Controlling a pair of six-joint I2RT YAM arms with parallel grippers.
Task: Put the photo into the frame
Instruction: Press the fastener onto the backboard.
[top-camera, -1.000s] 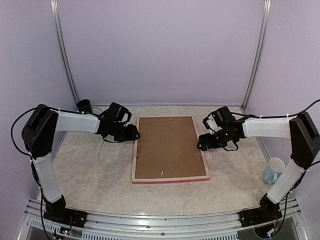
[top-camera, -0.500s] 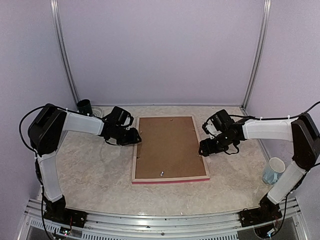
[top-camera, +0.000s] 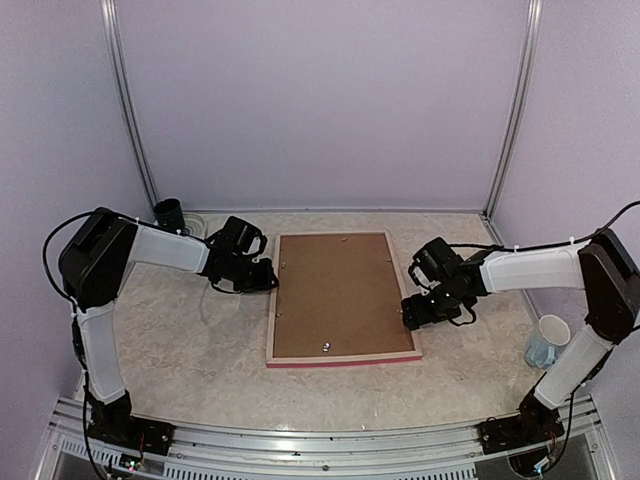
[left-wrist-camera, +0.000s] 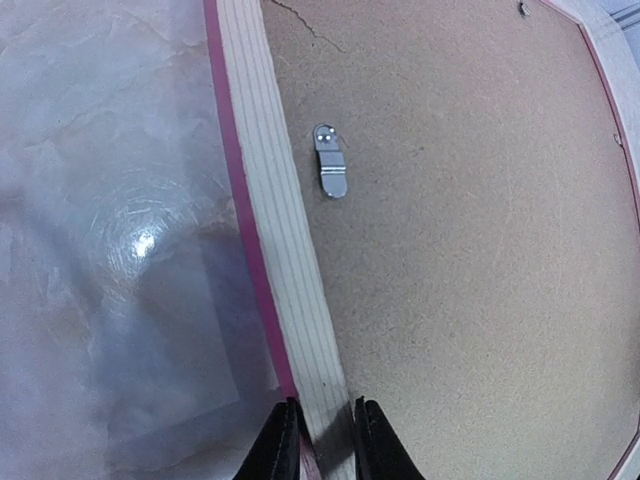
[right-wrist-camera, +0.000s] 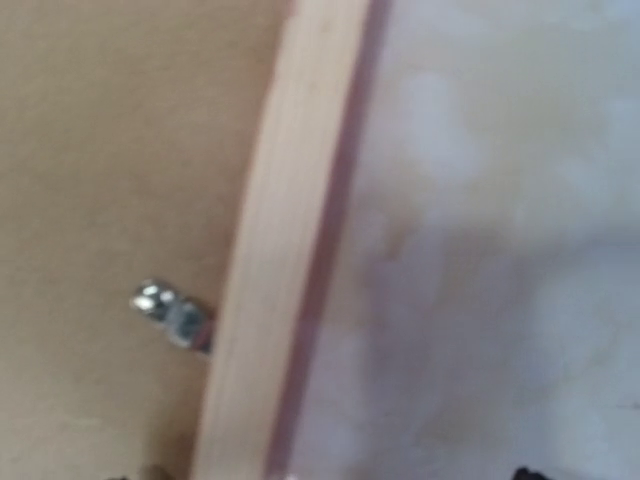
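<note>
The frame (top-camera: 343, 355) lies face down on the table, pale wood back up, with its pink-red edge showing at the front. A brown backing board (top-camera: 338, 290) fills it. The photo is hidden. My left gripper (top-camera: 272, 283) is at the frame's left rail. In the left wrist view its fingers (left-wrist-camera: 283, 440) stand close together on either side of that rail (left-wrist-camera: 290, 270), near a metal tab (left-wrist-camera: 330, 172). My right gripper (top-camera: 410, 312) is at the right rail (right-wrist-camera: 270, 250). That view is blurred and shows only finger ends at the bottom corners, far apart.
A dark cup (top-camera: 168, 212) stands at the back left. A pale mug (top-camera: 546, 342) stands at the right near my right arm. A small metal hanger (top-camera: 326, 347) sits on the backing board near the front. Walls close the back and sides.
My left gripper has come down onto the left rail. My right gripper has moved forward along the right rail. The frame has shifted slightly to the right.
</note>
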